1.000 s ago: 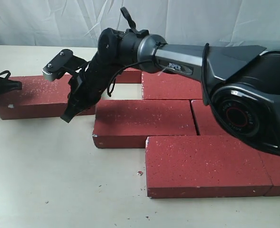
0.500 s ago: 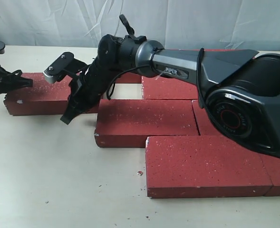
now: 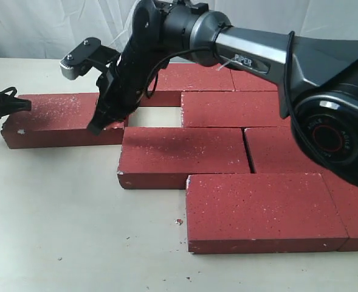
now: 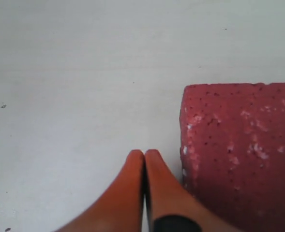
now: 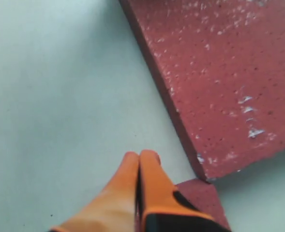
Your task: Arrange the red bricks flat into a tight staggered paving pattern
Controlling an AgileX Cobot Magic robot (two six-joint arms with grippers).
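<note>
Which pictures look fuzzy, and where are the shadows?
Left wrist view: the orange jaws look soft, the brick sharper. Right wrist view: jaws fuzzy too, brick clear. Exterior view: sharp, with the right arm's soft shadow on the middle brick.

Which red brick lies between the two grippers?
The leftmost brick, jutting out left of the other bricks, white chip on its front face. The left gripper is at its left end, the right gripper near its right end.

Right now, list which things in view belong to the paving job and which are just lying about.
Job: loose red brick at the left; laid red bricks; left gripper and right gripper, both shut, holding nothing.
Lying about: small crumb on the table; white cloth behind.
</note>
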